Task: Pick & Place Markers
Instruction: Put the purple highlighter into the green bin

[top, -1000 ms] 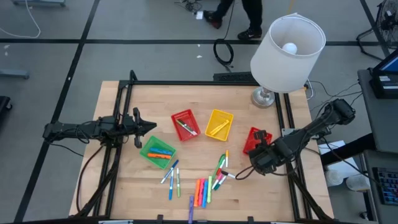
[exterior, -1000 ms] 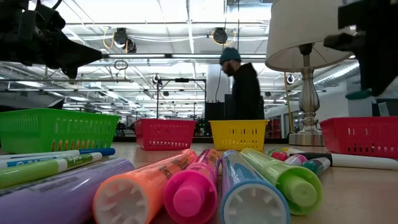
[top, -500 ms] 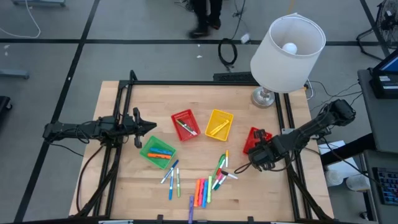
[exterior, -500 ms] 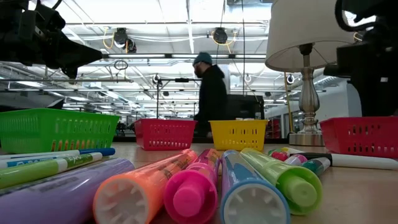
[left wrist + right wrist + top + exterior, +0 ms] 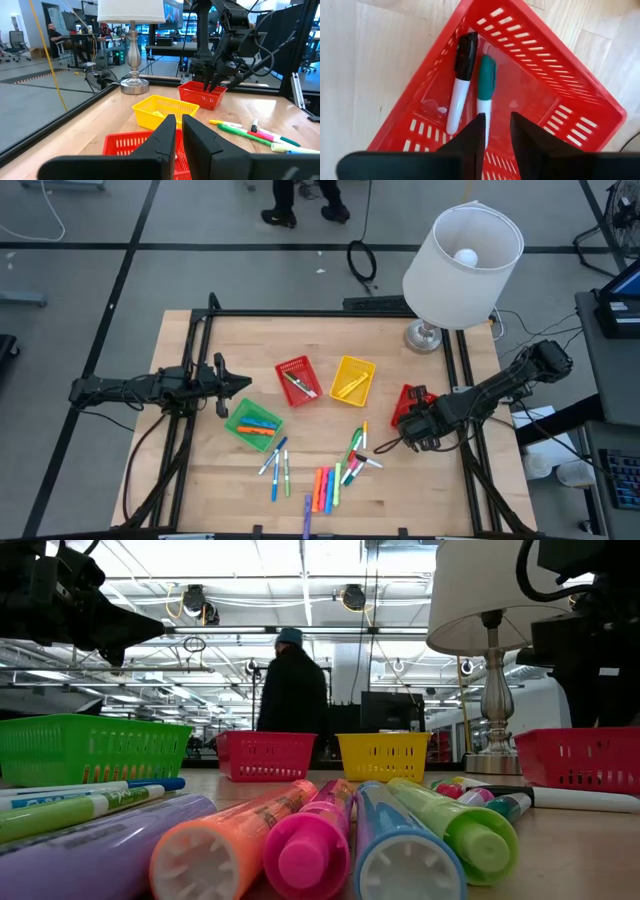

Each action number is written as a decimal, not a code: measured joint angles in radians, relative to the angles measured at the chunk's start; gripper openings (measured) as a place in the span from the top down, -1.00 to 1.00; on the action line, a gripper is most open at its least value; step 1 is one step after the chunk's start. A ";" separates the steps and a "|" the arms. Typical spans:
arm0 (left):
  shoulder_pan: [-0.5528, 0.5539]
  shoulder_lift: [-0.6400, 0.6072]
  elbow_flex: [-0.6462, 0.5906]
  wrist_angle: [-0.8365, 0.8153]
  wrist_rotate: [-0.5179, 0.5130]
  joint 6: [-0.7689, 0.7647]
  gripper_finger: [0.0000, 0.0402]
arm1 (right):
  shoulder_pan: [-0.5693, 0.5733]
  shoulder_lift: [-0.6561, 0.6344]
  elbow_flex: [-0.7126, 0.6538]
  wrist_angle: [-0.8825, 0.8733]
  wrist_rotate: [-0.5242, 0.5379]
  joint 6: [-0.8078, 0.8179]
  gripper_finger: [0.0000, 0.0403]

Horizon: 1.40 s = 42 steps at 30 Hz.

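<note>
Right wrist view: looking straight down into the far-right red basket point(image 5: 560, 100), where a black-capped marker point(image 5: 461, 82) and a green-capped marker point(image 5: 484, 95) are lying side by side on its floor.
Right pincer point(image 5: 494, 132): hovering just above that basket, fingers standing a little apart and gripping nothing; the green-capped marker is lying free below the gap.
Left pincer point(image 5: 179, 131): waiting well to the lamp's left, beside the green basket point(image 5: 253, 424), fingers nearly together and gripping nothing.
Lamp point(image 5: 455, 260): standing at the worktop's point(image 5: 200, 480) far right corner; the right-hand red basket is sitting just in front of its foot.
Loose markers point(image 5: 330, 475): lying scattered on the worktop well in front of the lamp, left of the right pincer.
Handling: these pens are looking light, stiff and smooth-barrelled, so likely to roll or slip; taking hold across the middle of the barrel seems safest.
High view: showing the whole spread, including markers already lying in the green, red and yellow baskets point(image 5: 352, 378), but not the inside of the right-hand basket, which the arm is covering.
Low view: showing capped ends close up, plus a person point(image 5: 290, 690) walking behind.
</note>
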 joint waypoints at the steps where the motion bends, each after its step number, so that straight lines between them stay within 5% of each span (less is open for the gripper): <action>1: 0.000 0.000 0.000 0.000 0.000 0.000 0.82 | 0.000 0.000 0.000 0.000 0.000 0.006 0.59; 7: 0.000 0.000 0.000 0.000 0.000 0.000 0.82 | 0.000 -0.017 0.075 -0.070 0.000 0.115 0.58; 13: 0.000 0.000 0.000 0.000 0.000 0.000 0.82 | 0.027 -0.127 0.317 -0.177 0.101 0.196 0.72; 18: 0.000 0.000 0.000 0.000 0.000 0.000 0.82 | 0.131 -0.320 0.409 0.134 0.298 0.065 0.89; 25: 0.000 0.000 0.000 -0.001 0.000 0.000 0.82 | 0.209 -0.590 0.099 0.826 0.241 -0.265 0.99; 33: 0.000 0.000 0.000 -0.012 0.000 0.001 0.82 | 0.190 -0.899 -0.313 1.105 0.213 -0.250 1.00; 42: 0.000 0.000 0.000 -0.005 -0.002 0.044 0.82 | 0.123 -1.140 -0.548 1.233 0.240 -0.182 1.00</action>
